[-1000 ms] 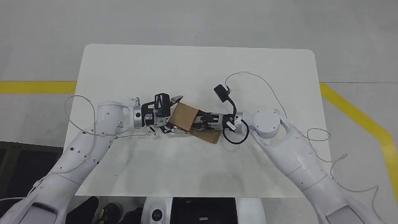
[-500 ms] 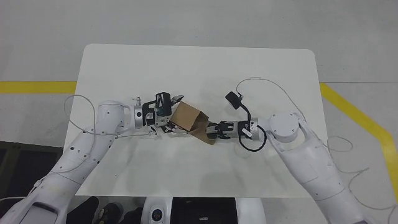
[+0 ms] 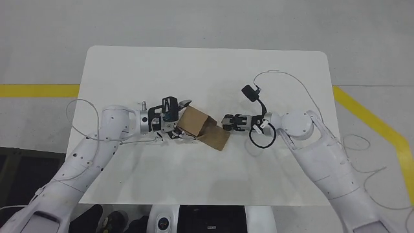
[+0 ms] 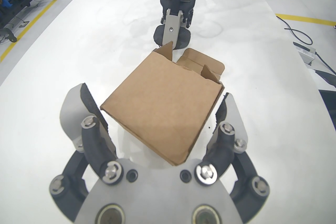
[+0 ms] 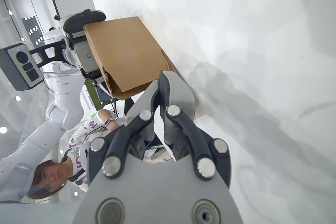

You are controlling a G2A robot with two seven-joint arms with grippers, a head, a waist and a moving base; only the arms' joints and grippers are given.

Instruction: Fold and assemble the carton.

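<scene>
Carton (image 3: 200, 126) lies on its side mid-tabletop (image 3: 259, 68), brown and partly formed, between the two claws. Left claw (image 4: 155, 93) is open around the end nearest it, with one finger (image 4: 90, 104) to each side and a box corner pointing back into the palm. In the right wrist view, one long edge of the carton rests on the tabletop while the rest tilts up off it.

Far end is open. A small pointed flap (image 4: 166, 50) stands up on one side, a second one (image 4: 208, 74) on the other, and a wider flap (image 4: 202, 61) juts out past them.

Right claw (image 5: 159, 80) is closed — fingers pressed together, tips right at the open end against the first pointed flap. Can't tell whether it's actually touching or only just beside it. From above, this claw comes in low from the robot's right and the left claw from the opposite side, roughly in line with the carton.
</scene>
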